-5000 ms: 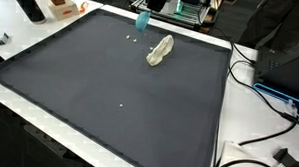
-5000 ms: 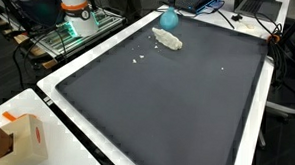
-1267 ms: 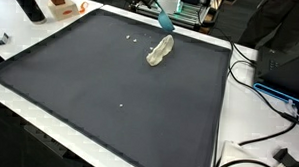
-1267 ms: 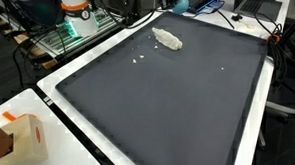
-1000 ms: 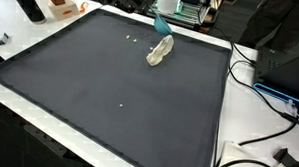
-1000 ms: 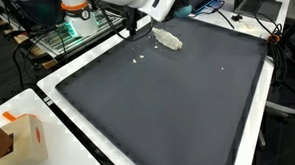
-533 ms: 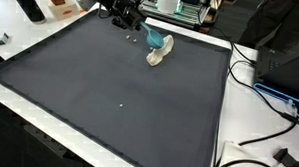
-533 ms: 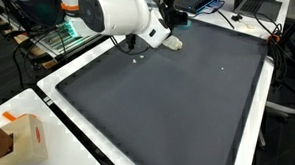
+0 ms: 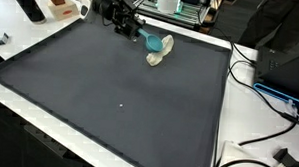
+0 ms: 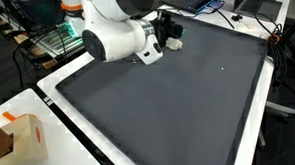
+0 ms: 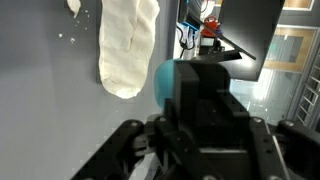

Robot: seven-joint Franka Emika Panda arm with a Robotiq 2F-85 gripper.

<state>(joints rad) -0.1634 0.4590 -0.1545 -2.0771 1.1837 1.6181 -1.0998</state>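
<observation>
A teal blue object (image 9: 152, 39) hangs just above the black mat (image 9: 109, 92), and my gripper (image 9: 141, 34) is shut on it. A cream, lumpy cloth-like piece (image 9: 162, 50) lies on the mat right beside the teal object. In the wrist view the teal object (image 11: 166, 85) sits against a black finger (image 11: 206, 95), with the cream piece (image 11: 125, 50) close ahead and to the left. In an exterior view the white arm and gripper (image 10: 172, 34) hide the teal object. Small white crumbs (image 11: 68, 38) lie near the cream piece.
The mat has a white border (image 10: 76, 124). A cardboard box (image 10: 20, 137) stands off the mat's near corner. A green board (image 10: 75, 29) and cables (image 9: 260, 117) lie beyond the edges. A white speck (image 9: 122, 105) is mid-mat.
The teal object left its spot at the mat's far edge, lowered by my gripper. The arm swung in and brought it down beside the cream piece, with little motion over the last half second.
</observation>
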